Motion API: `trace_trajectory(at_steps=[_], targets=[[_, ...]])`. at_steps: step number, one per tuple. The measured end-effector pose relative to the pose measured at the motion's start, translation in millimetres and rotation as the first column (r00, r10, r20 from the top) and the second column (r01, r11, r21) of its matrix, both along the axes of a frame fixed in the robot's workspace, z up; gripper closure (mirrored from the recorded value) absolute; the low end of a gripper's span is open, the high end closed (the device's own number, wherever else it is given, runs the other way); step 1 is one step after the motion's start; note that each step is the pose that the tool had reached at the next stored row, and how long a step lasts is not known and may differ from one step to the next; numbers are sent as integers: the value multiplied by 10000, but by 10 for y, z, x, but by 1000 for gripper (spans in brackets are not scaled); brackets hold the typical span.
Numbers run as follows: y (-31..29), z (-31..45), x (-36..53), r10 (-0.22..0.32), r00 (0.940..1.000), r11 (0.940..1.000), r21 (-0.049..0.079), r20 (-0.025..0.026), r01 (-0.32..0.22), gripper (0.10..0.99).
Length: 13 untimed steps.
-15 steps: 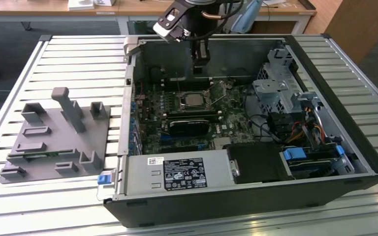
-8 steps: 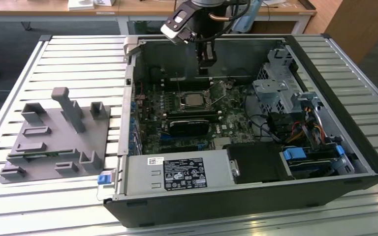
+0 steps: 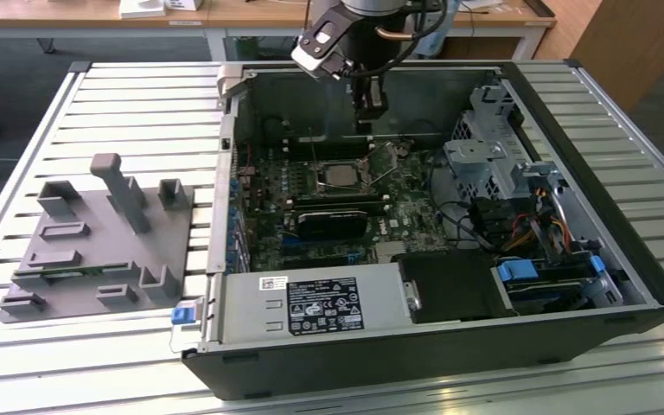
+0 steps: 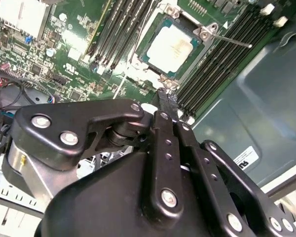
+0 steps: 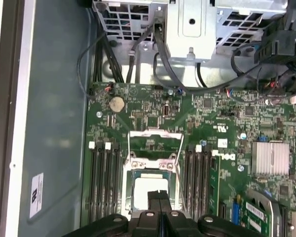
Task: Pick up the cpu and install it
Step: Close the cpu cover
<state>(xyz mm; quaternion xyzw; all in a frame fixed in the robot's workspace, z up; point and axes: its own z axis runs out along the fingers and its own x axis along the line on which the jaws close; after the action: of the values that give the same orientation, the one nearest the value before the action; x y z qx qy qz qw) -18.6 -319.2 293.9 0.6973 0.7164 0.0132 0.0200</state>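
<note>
Gripper (image 3: 365, 123) low inside the open computer case (image 3: 643, 285), closed finger against finger, gripping nothing. Hangs directly over the motherboard (image 3: 265, 186), close above the socket area.

Cpu (image 5: 142, 190) flat in the socket, silver top up, just below and slightly to one side of the closed tips. Apart from them, not touched. Square, so no long axis to speak of; edges parallel to the memory slots (image 5: 103, 182) that flank the socket on both sides. Looks seated rather than loose, though that is a judgement from how level it lies within the pale rim.

Socket frame (image 5: 155, 134) swung open at one edge of the cpu, not clamped down over it. Thin metal lever (image 4: 232, 40) slanting out beside the socket, free of any catch — the nearest things likely to foul a straight descent.

Further off and out of the way: finned heatsink (image 5: 270, 158) across the board, drive cage (image 3: 482, 160) with its cables, power supply (image 3: 309, 304) at the near wall. Outside the case, on the exterior view's left, a grey holder tray (image 3: 90, 251) on the slatted table (image 3: 136, 104) — well apart from the gripper.
</note>
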Motion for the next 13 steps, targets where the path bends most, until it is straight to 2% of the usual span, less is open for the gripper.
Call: trace_trajectory(at_steps=[9,13], targets=[[-19,-39,27,0,10000,10000,-20,0,0,980],[-19,-44,74,-1,10000,10000,-27,1,1,980]])
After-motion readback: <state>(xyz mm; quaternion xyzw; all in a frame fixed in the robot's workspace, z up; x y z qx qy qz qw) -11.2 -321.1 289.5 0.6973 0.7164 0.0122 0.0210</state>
